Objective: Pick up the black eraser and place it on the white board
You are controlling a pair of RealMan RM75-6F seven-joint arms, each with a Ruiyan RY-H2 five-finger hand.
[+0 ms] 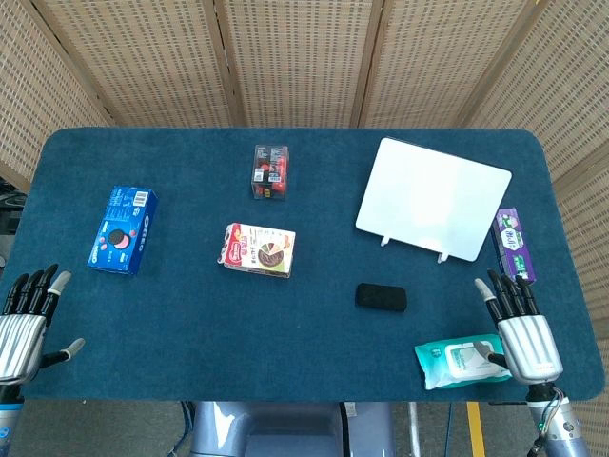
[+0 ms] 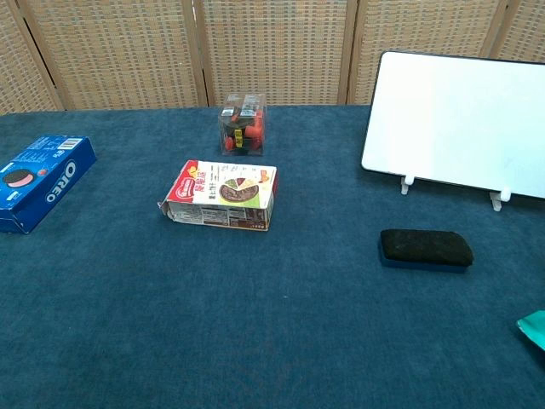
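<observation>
Eraser: the black eraser (image 1: 382, 297) is a flat oblong pad, dark fuzzy top over what may be a blue base in the chest view.
Axis: long side runs 9 to 3 o'clock, lying flat.
Place: on the blue tablecloth (image 1: 190, 314), at 7 o'clock from the white board (image 1: 433, 197), apart from it.
Right hand (image 1: 519, 328): empty, fingers spread, at 4 o'clock from the eraser, beside a wet-wipes pack (image 1: 461, 362).
Left hand (image 1: 24, 319): empty, fingers apart.

Table's showing one eraser (image 1: 381, 297), one whiteboard (image 1: 433, 198), two snack boxes (image 1: 260, 249), one clear box (image 1: 270, 170), one wipes pack (image 1: 461, 362), one purple pack (image 1: 513, 246)
</observation>
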